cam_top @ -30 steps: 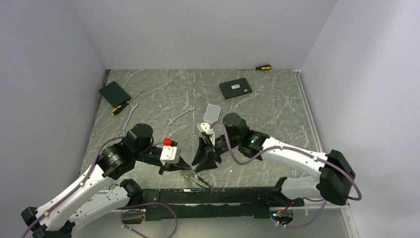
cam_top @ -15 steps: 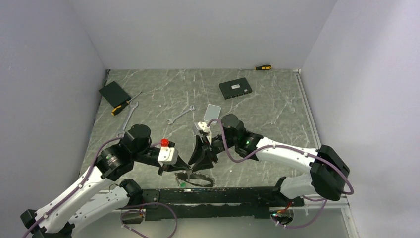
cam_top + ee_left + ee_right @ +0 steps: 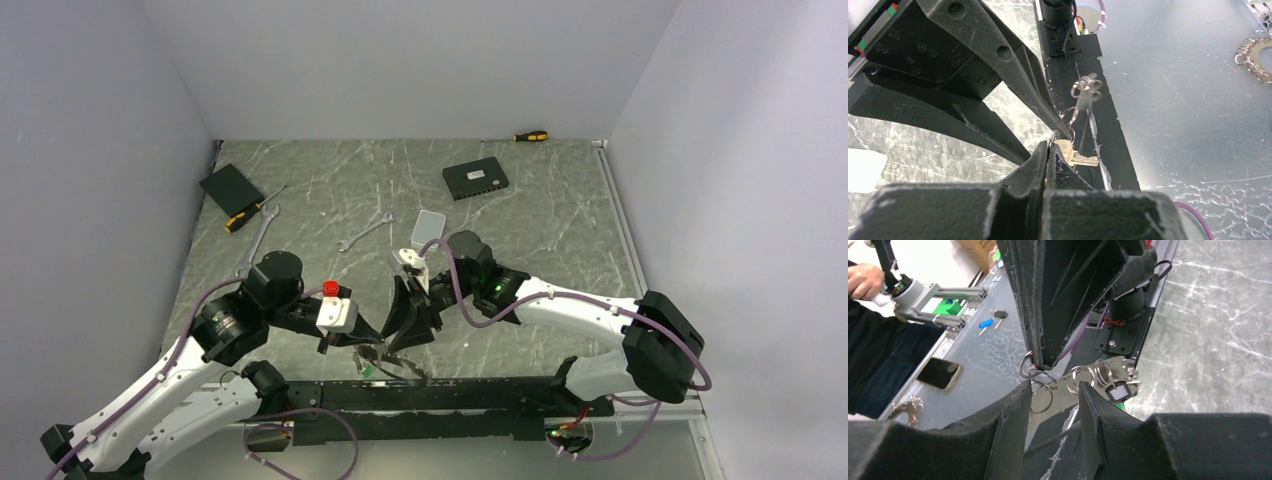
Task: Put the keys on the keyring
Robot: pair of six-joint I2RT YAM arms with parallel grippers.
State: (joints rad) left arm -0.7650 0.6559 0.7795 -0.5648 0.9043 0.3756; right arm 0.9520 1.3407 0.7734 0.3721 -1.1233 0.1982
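Note:
In the left wrist view my left gripper is shut on the head of a small brass-silver key, with a thin wire ring pinched beside it. More small rings hang beyond it. In the right wrist view my right gripper is open, and several linked silvery rings and a white tag hang at its fingertips. The left gripper comes down from above onto those rings. From above, the left gripper and right gripper meet tip to tip over the keyring bundle at the table's near edge.
Two wrenches, two screwdrivers, a black box, a black pad and a pale card lie further back. Below the table's edge are a phone and loose tagged keys.
My right gripper has barely moved, still close to the left gripper's tip. The left gripper has barely moved either. The hanging ring bundle has swung and shifted under them.

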